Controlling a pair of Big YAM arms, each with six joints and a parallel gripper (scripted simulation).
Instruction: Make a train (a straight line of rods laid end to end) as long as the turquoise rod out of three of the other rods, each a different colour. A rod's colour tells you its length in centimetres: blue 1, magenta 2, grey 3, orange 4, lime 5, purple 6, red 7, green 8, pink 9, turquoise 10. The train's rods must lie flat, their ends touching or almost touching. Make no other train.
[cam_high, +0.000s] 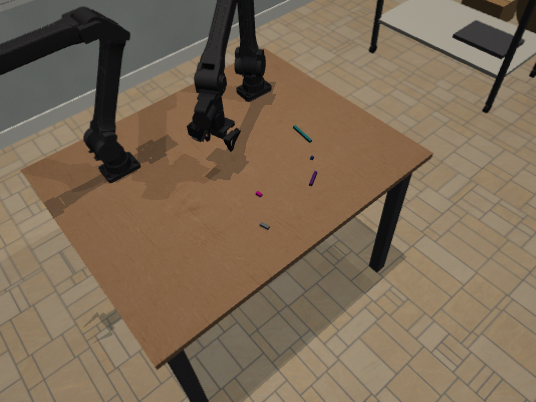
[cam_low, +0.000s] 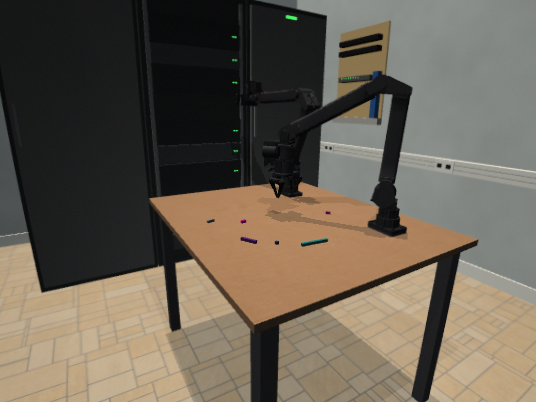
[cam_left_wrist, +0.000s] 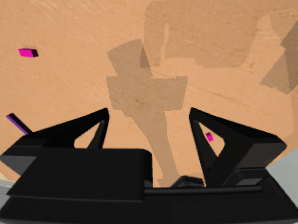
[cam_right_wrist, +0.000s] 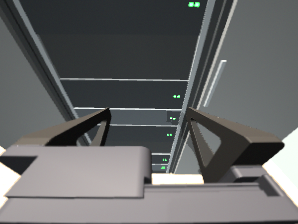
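Note:
The turquoise rod (cam_high: 302, 133) (cam_low: 314, 242) lies flat on the table (cam_high: 165, 260) (cam_low: 310, 285). Beyond its end lie a tiny blue rod (cam_high: 312, 157) (cam_low: 276, 242) and a purple rod (cam_high: 313, 178) (cam_low: 248, 240) (cam_left_wrist: 17, 122). A magenta rod (cam_high: 259, 193) (cam_low: 243, 220) (cam_left_wrist: 27, 52) and a grey rod (cam_high: 264, 226) (cam_low: 210, 220) lie apart nearer the table's middle. A second magenta rod (cam_low: 327, 212) (cam_left_wrist: 209, 136) lies on the table by my left gripper's finger. My left gripper (cam_high: 216, 137) (cam_low: 278, 191) (cam_left_wrist: 149, 112) is open and empty, low over the table. My right gripper (cam_low: 243, 96) (cam_right_wrist: 148, 111) is open, raised, facing the rack.
The two arm bases (cam_high: 119, 167) (cam_high: 254, 91) stand on the table's back part. A tall black server rack (cam_low: 100, 125) stands beside the table. A grey side table (cam_high: 440, 25) stands off to one side on the floor.

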